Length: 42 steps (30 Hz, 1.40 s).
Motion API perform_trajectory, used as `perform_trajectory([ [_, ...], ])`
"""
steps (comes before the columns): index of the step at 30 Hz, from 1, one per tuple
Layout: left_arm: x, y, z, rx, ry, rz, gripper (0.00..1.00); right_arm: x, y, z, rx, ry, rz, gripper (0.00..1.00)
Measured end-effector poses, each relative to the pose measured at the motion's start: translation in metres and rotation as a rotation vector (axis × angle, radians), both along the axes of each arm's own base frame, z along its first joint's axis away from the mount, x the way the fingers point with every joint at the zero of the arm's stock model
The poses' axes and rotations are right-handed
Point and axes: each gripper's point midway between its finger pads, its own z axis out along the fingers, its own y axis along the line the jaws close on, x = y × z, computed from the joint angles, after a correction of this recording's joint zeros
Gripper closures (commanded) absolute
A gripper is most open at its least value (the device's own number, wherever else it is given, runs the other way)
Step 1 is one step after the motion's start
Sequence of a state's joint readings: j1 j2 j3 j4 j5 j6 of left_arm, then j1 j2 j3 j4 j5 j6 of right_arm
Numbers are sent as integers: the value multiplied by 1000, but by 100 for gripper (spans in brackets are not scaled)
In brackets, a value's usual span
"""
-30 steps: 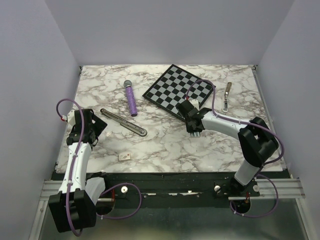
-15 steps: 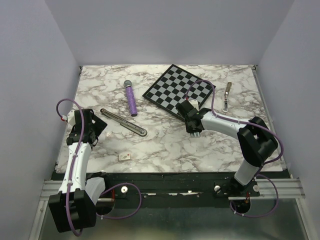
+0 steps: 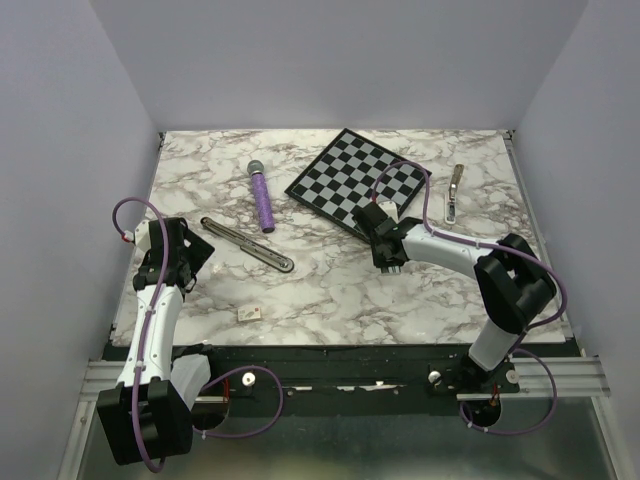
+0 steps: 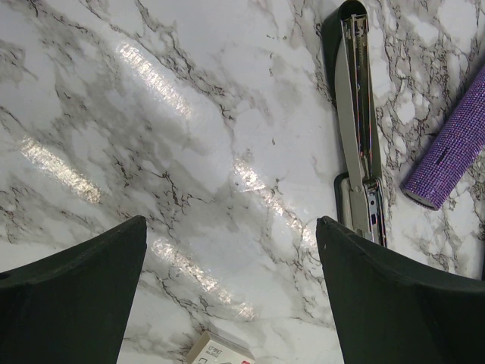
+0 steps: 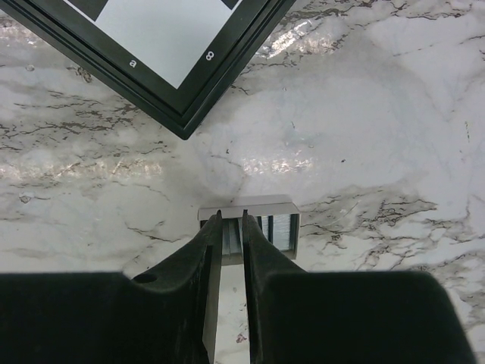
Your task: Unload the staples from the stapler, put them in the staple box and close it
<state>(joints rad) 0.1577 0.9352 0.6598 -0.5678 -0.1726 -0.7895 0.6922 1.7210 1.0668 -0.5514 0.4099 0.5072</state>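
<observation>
Stapler (image 3: 247,244) open flat on table (image 3: 330,295), right end effector (image 5: 231,220) at staples (image 5: 276,231)

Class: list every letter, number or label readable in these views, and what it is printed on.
"a": black border of the black-and-white chessboard, right wrist view.
"8": same border, beside it.
Print on the small white box, left wrist view: too blurred to read.

White bench (image 3: 330,290) veined grey like marble, chessboard (image 3: 355,180) in black-and-white checks, stick (image 3: 262,205) sparkly purple, stapler (image 3: 246,244) dull silver-grey.
</observation>
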Motion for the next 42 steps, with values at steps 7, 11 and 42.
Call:
perform_trajectory([
  [7,-1,2,0,7,4,6,1,1,1,14,19,-21,4,75],
  [11,-5,8,-1,30,21,40,1,4,0,24,61,-30,-3,66],
  [42,-59,44,4,-2,360,403,1,-145,315,49,563,-177,1383,13],
])
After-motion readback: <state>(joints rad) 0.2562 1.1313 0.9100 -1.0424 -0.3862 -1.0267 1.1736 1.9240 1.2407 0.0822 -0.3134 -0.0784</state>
